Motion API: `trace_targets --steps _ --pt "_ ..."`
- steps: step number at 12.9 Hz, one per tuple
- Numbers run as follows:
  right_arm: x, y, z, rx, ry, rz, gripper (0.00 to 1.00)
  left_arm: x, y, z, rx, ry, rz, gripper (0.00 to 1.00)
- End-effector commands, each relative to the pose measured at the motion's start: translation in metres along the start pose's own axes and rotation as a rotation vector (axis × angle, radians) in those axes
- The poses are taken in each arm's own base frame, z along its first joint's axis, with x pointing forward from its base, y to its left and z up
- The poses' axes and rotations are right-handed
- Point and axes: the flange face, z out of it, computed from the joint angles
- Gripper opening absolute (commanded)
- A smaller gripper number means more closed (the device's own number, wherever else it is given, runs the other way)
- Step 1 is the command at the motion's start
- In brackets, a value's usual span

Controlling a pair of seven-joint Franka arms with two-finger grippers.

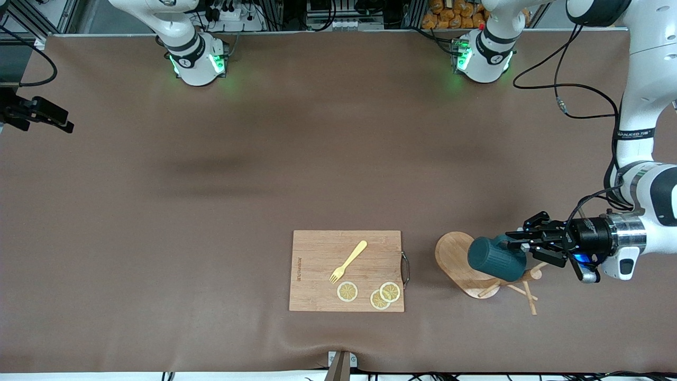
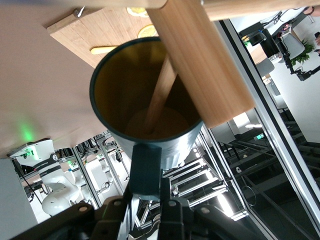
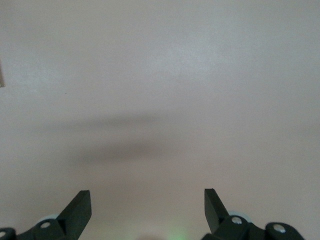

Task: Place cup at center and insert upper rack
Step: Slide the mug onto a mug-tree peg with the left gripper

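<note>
I am gripping the cup point(image 1: 496, 259) by its handle with my left tool point(image 1: 521, 246), hanging it on the rack point(image 1: 478, 267); my right tool point(image 3: 147, 207) is waiting wide.

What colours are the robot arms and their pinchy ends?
Both arms are glossy white with rounded joints and black bands, and their bases glow green. The left tool is black with a dark metal wrist, a blue light and black cables trailing along the arm. The right tool has black fingers.

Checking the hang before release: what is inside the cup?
A wooden peg of the upper rack runs into the cup, held at its handle by the left gripper. The cup's wall hides where the peg's tip ends.
</note>
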Motion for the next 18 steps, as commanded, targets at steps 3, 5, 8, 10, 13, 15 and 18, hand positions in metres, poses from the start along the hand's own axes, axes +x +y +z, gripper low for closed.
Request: trace_targets --steps 3,5,8,10,13,15,18 --pt "-0.003 -0.004 -0.004 -0.017 0.01 -0.017 1.0 0.003 0.002 0.0 -0.057 -0.057 0.029 0.0" --pt "-0.003 -0.005 -0.004 -0.017 0.01 -0.019 1.0 0.006 0.001 0.0 -0.066 -0.062 0.037 0.0" --pt "-0.002 -0.008 -0.004 -0.018 0.013 -0.022 1.0 0.013 -0.002 -0.005 -0.079 -0.063 0.029 0.0" --pt "-0.003 -0.006 -0.004 -0.019 0.013 -0.019 1.0 0.017 -0.005 -0.009 -0.084 -0.062 0.022 0.0" --pt "-0.002 -0.008 -0.004 -0.019 0.011 -0.021 1.0 0.023 -0.008 -0.008 -0.086 -0.064 0.04 0.0" --pt "-0.002 -0.013 -0.004 -0.02 0.012 -0.031 1.0 0.029 -0.01 -0.006 -0.097 -0.073 0.03 0.0" --pt "-0.001 -0.013 -0.003 -0.02 0.013 -0.031 1.0 0.038 -0.014 -0.004 -0.114 -0.084 0.034 0.0"
